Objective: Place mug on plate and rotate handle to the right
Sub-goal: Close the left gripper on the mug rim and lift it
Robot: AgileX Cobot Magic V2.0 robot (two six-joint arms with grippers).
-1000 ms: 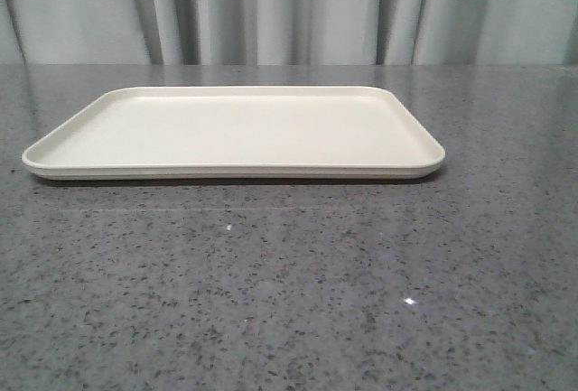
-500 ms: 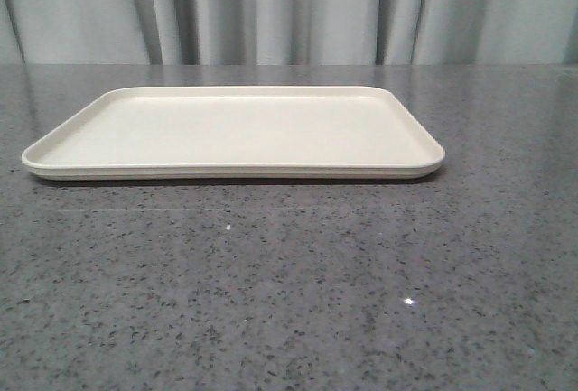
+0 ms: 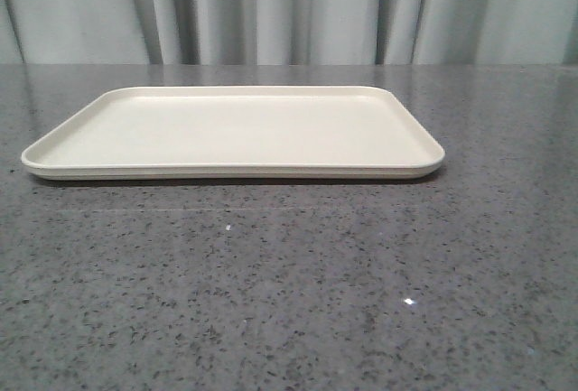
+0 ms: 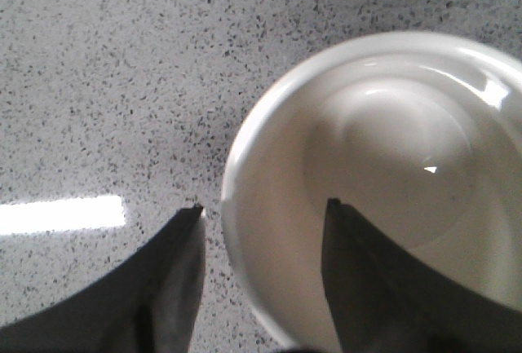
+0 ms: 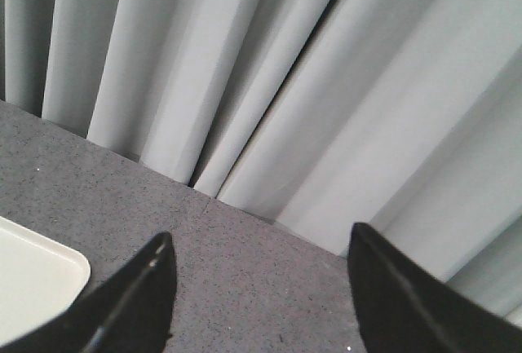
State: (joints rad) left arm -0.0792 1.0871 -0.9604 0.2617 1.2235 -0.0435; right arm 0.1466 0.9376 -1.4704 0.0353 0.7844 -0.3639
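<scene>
Grey speckled surface (image 3: 289, 301), pale curtain (image 3: 289, 12) behind. Plate (image 3: 54, 152) bare. Left hand (image 4: 263, 210) spread astride mug (image 4: 245, 157) rim; right hand (image 5: 259, 249) spread.

Even soft light, countertop glare

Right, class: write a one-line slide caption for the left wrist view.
Open left gripper straddling the rim of the white cylindrical mug on the speckled grey stone table.

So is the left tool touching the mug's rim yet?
Cannot tell. In the left wrist view the left tool straddles the mug wall, one finger inside and one outside, open, but neither contact nor a gap shows plainly. The front view shows neither.
</scene>
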